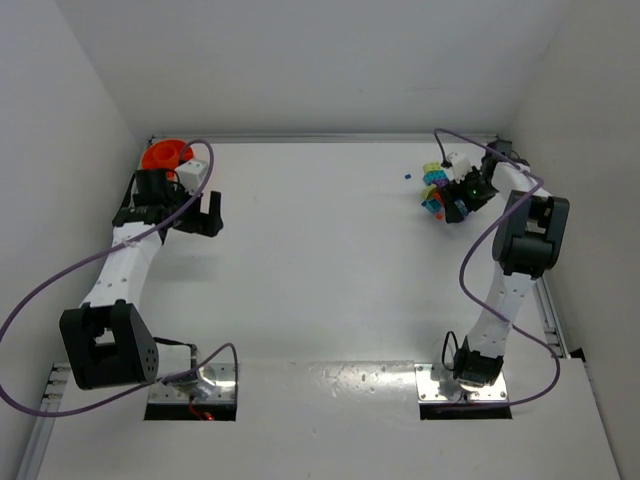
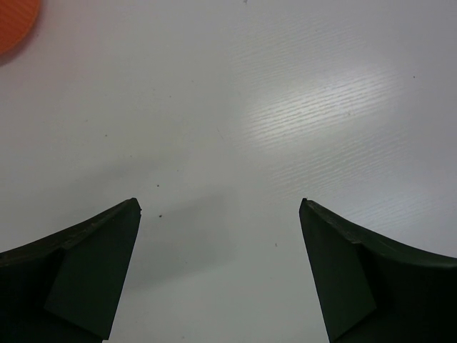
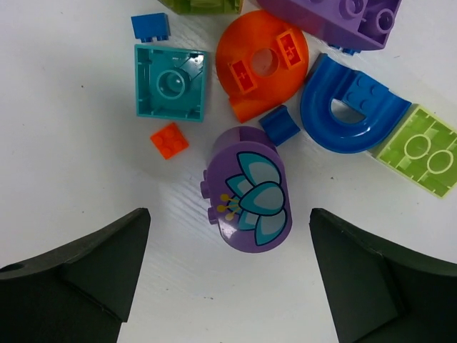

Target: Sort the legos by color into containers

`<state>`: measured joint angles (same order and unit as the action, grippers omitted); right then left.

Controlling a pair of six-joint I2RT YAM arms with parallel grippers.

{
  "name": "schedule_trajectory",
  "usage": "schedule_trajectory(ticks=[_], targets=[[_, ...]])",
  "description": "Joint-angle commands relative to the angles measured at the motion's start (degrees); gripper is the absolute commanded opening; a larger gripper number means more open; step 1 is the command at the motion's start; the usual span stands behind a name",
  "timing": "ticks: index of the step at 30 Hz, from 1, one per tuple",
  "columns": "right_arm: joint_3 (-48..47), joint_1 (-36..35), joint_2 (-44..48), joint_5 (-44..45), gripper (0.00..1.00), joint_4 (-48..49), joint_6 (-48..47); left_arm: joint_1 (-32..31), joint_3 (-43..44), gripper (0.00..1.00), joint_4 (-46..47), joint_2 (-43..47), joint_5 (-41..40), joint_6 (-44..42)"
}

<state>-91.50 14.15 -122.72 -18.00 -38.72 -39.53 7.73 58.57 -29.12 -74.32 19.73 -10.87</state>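
Right tool (image 3: pixel 230 211): spread apart, grips nothing, flanks purple flower lego (image 3: pixel 248 189) on white surface (image 3: pixel 71 157) without touching | just beyond: small orange lego (image 3: pixel 170 139), teal lego (image 3: pixel 170 80), round orange lego (image 3: pixel 260 64), blue arch lego (image 3: pixel 353 107), clustered at far right | left tool (image 2: pixel 220 204): spread apart, empty | far left corner: orange bowl (image 1: pixel 165 154) near it

L wrist view: orange bowl (image 2: pixel 14 25) cut off by top-left corner, only a sliver shows. Top view: bowl partly hidden behind left arm (image 1: pixel 160 190); lego pile (image 1: pixel 437 185) too small to tell brick by brick, part under right pincer (image 1: pixel 447 205). R wrist view: yellow-green brick (image 3: pixel 203 6) & purple brick (image 3: pixel 343 21) cut by top edge
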Motion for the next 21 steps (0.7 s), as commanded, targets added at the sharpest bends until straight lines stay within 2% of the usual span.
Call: schedule_trajectory(ticks=[1,6,10,21], targets=[[-1.64,0.17,2.32,0.07,0.93,1.29,-2.4,-0.7,2.17,1.0,0.56,-0.47,0.49,0.06],[-7.72,0.17,-2.87,-0.46,0.85,-1.97,-2.92,-1.22,2.69,1.0,0.56,-1.09,0.49,0.59],[-8.95,0.17,-4.1,-0.46,0.7,-2.5,-3.45,-1.22,2.69,1.0,0.56,-1.09,-0.13,0.59],[-8.87,0.17,-5.43,-0.99,0.65,-6.46,-5.12,-1.22,2.69,1.0,1.09,-2.14,-0.13,1.12]])
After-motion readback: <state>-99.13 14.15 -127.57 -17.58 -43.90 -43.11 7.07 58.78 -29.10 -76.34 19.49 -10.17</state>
